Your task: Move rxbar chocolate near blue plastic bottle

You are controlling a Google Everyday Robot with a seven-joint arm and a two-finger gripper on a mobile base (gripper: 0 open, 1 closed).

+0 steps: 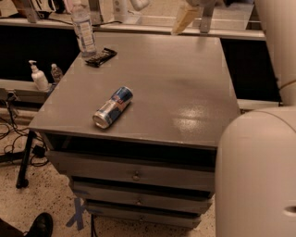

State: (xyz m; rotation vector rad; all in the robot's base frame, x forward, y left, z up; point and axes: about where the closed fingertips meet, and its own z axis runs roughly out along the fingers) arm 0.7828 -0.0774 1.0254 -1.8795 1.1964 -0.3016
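Observation:
The rxbar chocolate [101, 56], a flat black bar, lies on the grey table [185, 92] at its back left corner. It is right beside the base of the blue plastic bottle [83, 28], which stands upright just behind and to the left of it. My gripper [162, 10] is raised at the top edge of the view, over the table's back edge and well to the right of the bar. It is open and holds nothing. One tan finger [184, 19] shows plainly.
A blue-and-silver drink can [113, 107] lies on its side near the table's front left. A white pump bottle [37, 77] and a tiny clear bottle [56, 72] stand on a lower ledge to the left. My white arm [259, 171] fills the right foreground.

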